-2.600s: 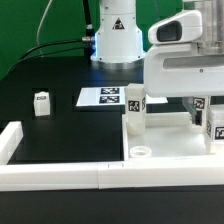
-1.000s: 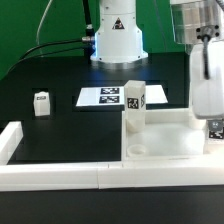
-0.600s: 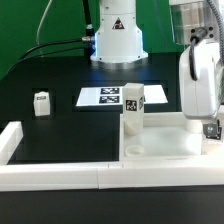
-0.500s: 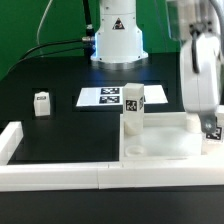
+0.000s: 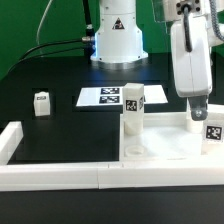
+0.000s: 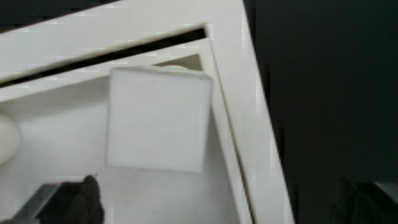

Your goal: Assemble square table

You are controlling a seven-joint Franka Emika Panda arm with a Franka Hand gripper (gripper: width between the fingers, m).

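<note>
The long low white wall (image 5: 70, 175) runs along the near edge of the black counter (image 5: 60, 125). Just behind it, towards the exterior view's right, the square table slab (image 5: 165, 140) lies flat with its raised rim up and one round corner socket (image 5: 134, 153) showing.

Four legs can be counted in the exterior view. One leg (image 5: 133, 106) stands upright on the slab's corner just behind that socket, its long axis vertical and its tag facing the camera. A second leg (image 5: 213, 136) stands at the slab's far end towards the exterior view's right, partly cut off by the picture's edge. A third leg stands on the slab just under the gripper. A fourth, loose leg (image 5: 41, 104) sits on the counter well apart from the slab, towards the exterior view's left. The marker board (image 5: 112, 97) lies flat just behind the slab.

The gripper (image 5: 198, 113) hangs above the slab beside the second leg, its fingers apart and holding nothing.

The wrist view alone looks straight down: a pale upright block (image 6: 160, 120) (probably a leg's top) inside the slab's rim (image 6: 240, 120), with dark finger tips (image 6: 68, 198) at the picture's edge.
</note>
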